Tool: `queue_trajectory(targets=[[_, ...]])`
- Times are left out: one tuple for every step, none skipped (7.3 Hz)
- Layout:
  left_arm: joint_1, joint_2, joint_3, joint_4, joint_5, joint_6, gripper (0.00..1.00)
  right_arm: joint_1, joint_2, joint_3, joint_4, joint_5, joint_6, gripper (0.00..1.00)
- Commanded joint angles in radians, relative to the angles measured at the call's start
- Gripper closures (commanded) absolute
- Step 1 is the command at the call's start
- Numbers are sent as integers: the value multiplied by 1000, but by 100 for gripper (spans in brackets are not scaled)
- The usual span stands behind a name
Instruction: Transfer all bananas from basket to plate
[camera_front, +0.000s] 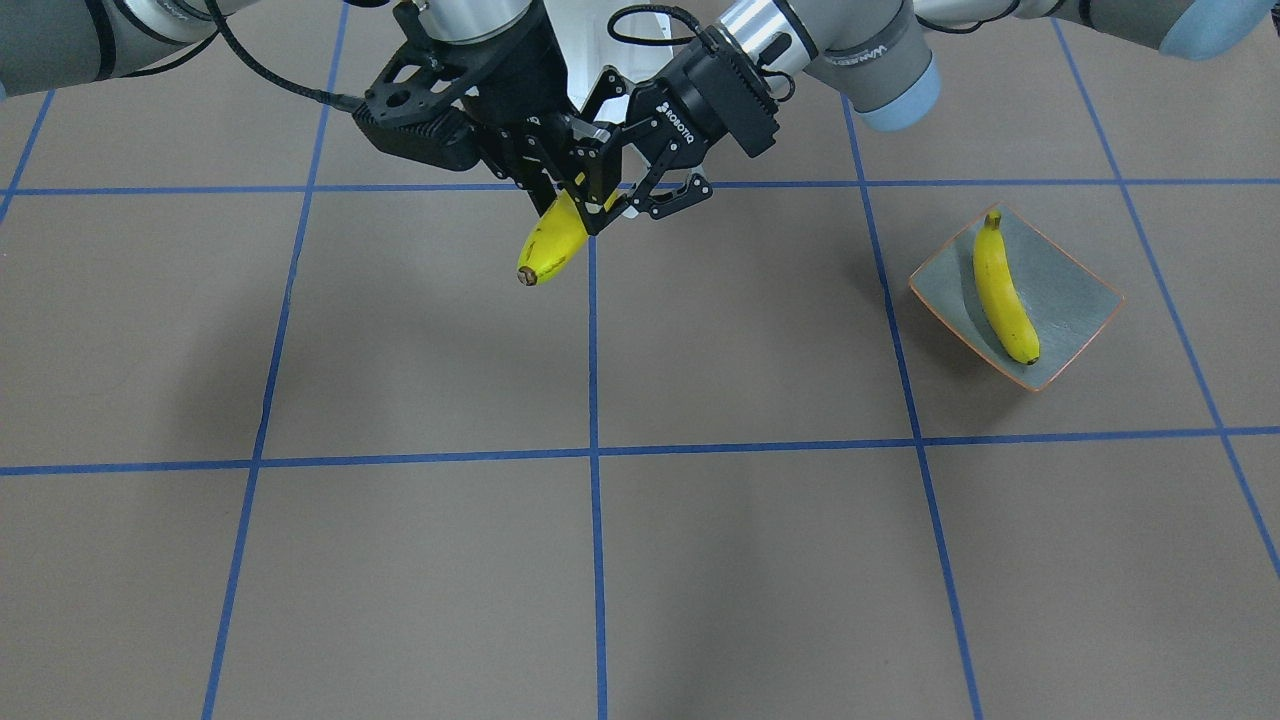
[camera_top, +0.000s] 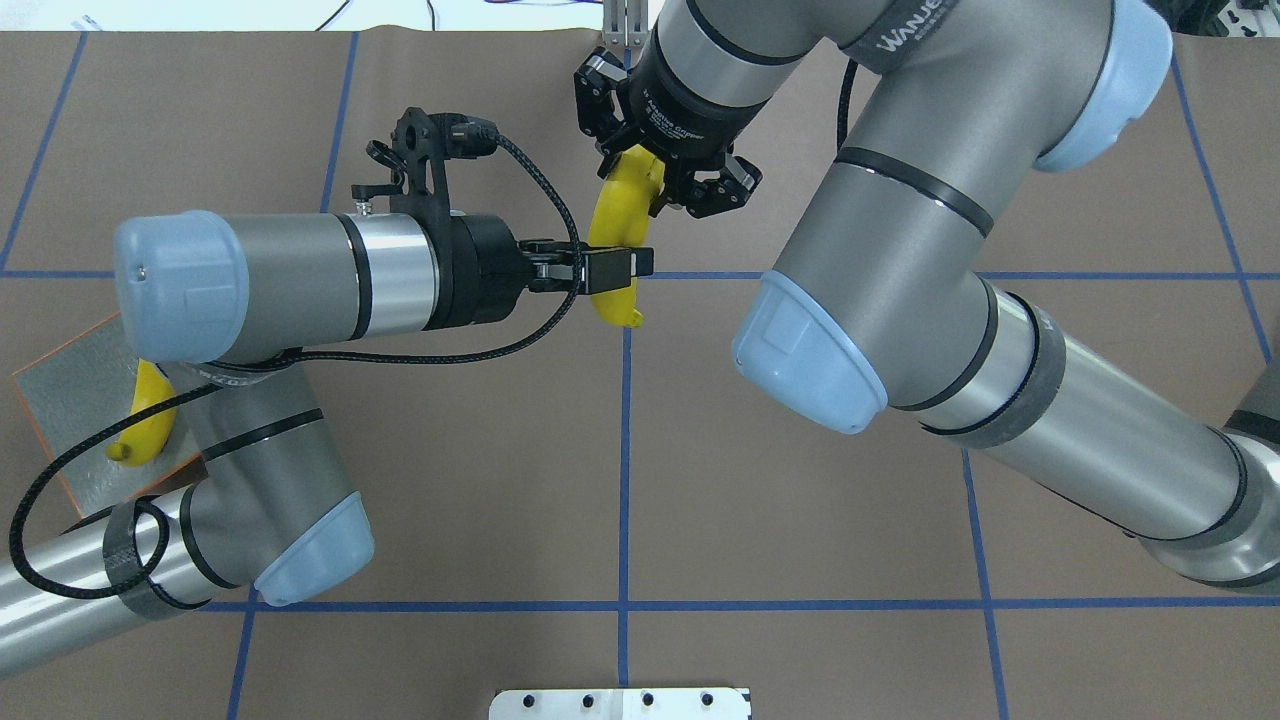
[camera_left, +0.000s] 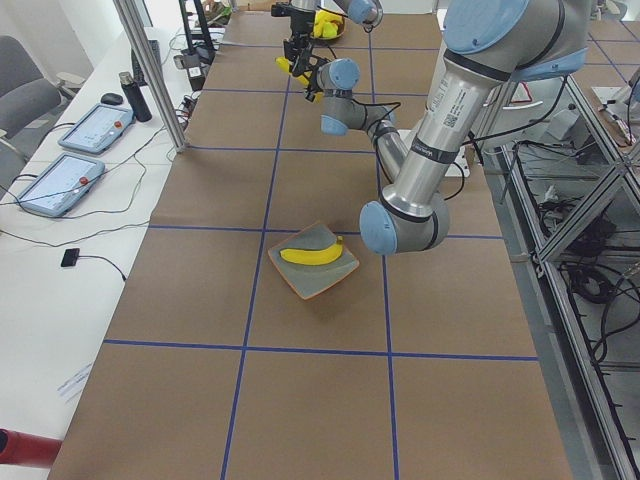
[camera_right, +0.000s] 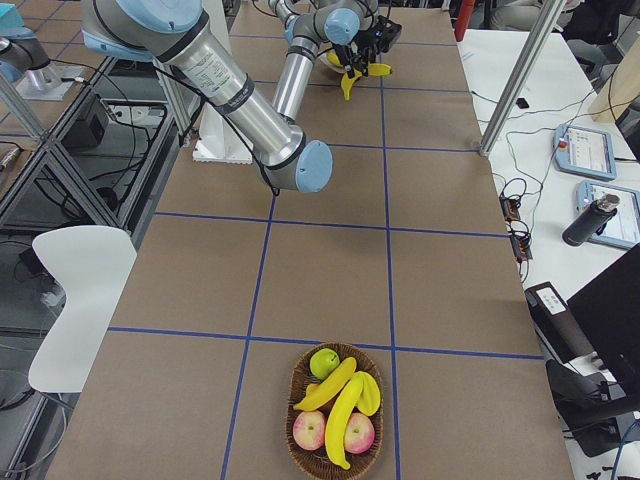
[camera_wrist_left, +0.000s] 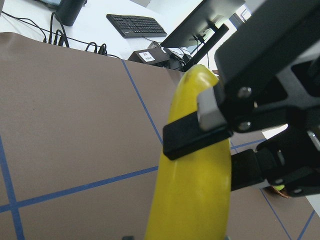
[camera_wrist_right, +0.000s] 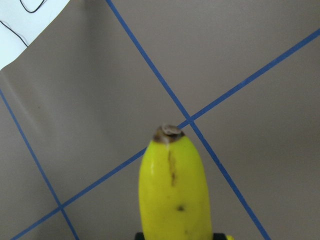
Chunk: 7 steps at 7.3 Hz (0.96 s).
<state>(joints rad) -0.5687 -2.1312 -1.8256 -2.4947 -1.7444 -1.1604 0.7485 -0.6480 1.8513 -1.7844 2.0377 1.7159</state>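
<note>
Upper centre of the front view: a banana (camera_front: 548, 250) hangs clear of the table (camera_front: 740, 340). Its skin is smooth and yellow with a few dark flecks, its curve gentle, its blunt brown tip pointing down.

The right gripper (camera_top: 645, 172), black linked metal, points downward and clamps the banana's upper end. In the left wrist view a flat black pad (camera_wrist_left: 195, 136) with grey backing sits square on the peel.

The left gripper (camera_top: 612, 268) reaches in slanting downward from the left of the overhead view. Its rectangular tip lies across the banana lower down; we cannot tell whether it squeezes.

Right side of the front view: the plate (camera_front: 1075, 300) is squarish with rounded corners, a speckled grey-green glaze and a thin orange rim. A second banana (camera_front: 1003, 295) lies lengthwise on it.

Bottom of the right-side view: an oval woven basket (camera_right: 292, 395) holds more bananas (camera_right: 343, 425), two blush apples (camera_right: 308, 431) and a green fruit (camera_right: 322, 362).

The table is covered in matte brown sheet gridded with blue tape.
</note>
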Motion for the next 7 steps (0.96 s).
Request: queue_trajectory(targets=[[4, 2, 0, -1, 0, -1, 100, 2, -4, 22, 2, -8, -45, 0], [4, 2, 0, 0, -1, 1, 100, 3, -5, 35, 2, -10, -59, 0], [4, 8, 0, 0, -1, 1, 100, 12, -15, 61, 0, -10, -74, 0], [4, 16, 0, 7, -1, -2, 100, 31, -27, 63, 0, -8, -78, 0], [6, 19, 0, 11, -3, -4, 100, 55, -54, 77, 0, -7, -125, 0], [4, 69, -14, 11, -4, -4, 100, 87, -97, 91, 0, 1, -189, 0], [1, 121, -23, 16, -9, -5, 100, 110, -148, 95, 0, 6, -276, 0]])
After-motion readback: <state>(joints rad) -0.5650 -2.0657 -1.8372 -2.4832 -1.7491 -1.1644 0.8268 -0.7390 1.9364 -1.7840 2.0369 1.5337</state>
